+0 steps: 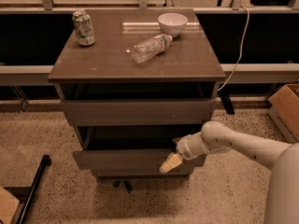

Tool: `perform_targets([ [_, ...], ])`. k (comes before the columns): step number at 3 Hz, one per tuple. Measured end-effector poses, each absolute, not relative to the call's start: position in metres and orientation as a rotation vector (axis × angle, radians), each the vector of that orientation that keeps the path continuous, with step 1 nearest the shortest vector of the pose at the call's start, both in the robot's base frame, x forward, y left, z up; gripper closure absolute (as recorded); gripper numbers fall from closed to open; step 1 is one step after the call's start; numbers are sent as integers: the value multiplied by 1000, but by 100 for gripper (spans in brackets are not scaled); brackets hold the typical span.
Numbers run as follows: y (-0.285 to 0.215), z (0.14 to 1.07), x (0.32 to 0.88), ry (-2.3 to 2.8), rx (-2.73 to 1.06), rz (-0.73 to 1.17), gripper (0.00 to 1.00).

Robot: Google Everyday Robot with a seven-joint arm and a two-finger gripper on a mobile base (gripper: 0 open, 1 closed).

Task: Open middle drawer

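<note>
- Grey-brown cabinet (112, 62): it looks light and free-standing, so a hard pull might drag it across the floor instead of sliding the drawer
- Middle drawer (121, 158): it stands partly out, below the top drawer front (138, 111); a pull from its right end could skew and jam it
- Gripper (170, 163): against the right part of that front; it is open, not grasping, and it may slip off a handleless panel
- Plastic bottle (150, 47): it lies on its side on top, so a jolt could roll it off
</note>
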State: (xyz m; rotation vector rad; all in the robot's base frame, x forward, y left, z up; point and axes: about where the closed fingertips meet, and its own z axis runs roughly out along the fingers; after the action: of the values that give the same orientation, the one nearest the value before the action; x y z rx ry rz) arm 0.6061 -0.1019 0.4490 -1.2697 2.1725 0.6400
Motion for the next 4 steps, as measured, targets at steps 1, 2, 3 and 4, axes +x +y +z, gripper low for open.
perform_targets([
  [1,-92,459,591,2212,-1476,486,0],
  [2,-92,456,587,2247,-1554,436,0],
  [3,-102,442,587,2300,-1556,452,0],
  [4,-117,418,584,2363,-1514,543,26],
])
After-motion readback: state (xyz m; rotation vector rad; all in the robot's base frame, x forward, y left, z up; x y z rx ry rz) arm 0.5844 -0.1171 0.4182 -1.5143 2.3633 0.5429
